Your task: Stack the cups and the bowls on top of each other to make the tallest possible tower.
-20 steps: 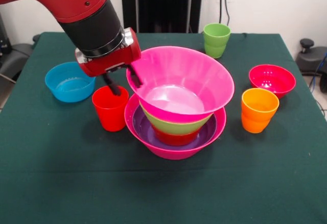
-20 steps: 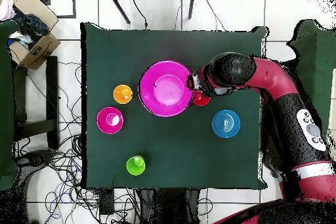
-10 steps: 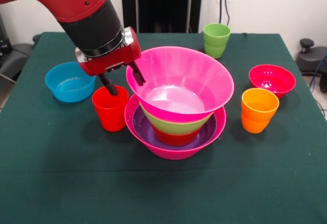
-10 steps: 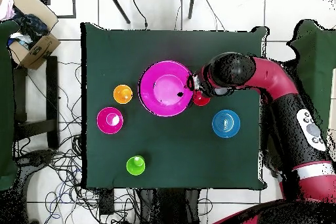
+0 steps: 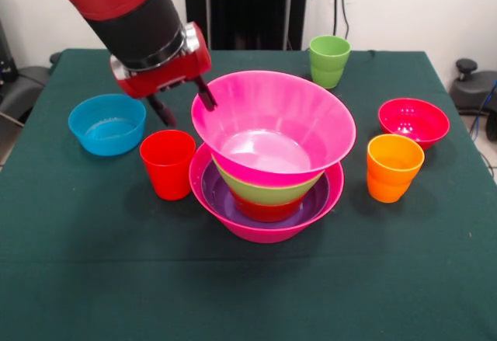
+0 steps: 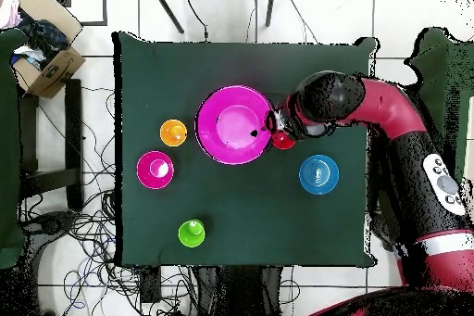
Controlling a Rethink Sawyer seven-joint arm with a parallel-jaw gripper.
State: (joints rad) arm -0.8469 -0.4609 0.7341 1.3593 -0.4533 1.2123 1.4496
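Observation:
The tower (image 5: pixel 272 151) stands mid-table: a large hot-pink bowl as base, purple, orange-red and lime green bowls nested in it, and a second hot-pink bowl (image 5: pixel 299 116) on top, slightly tilted; from above it is the pink tower (image 6: pixel 233 125). My gripper (image 5: pixel 185 104) hangs open and empty just above the top bowl's left rim, one finger over the rim, the other outside it. The red cup (image 5: pixel 168 164) stands upright below it, beside the tower. The orange cup (image 5: pixel 394 167), green cup (image 5: pixel 329 60), blue bowl (image 5: pixel 107 123) and crimson bowl (image 5: pixel 413 122) stand apart on the green table (image 5: pixel 93 279).
From above, the red cup (image 6: pixel 283 140) sits under my wrist, with the blue bowl (image 6: pixel 318 174) close by. The orange cup (image 6: pixel 173 132), crimson bowl (image 6: pixel 155 170) and green cup (image 6: pixel 192 233) lie across the tower. A cardboard box (image 6: pixel 42 48) stands off the table.
My gripper has let go of the top pink bowl's rim and opened. The bowl stays on the tower.

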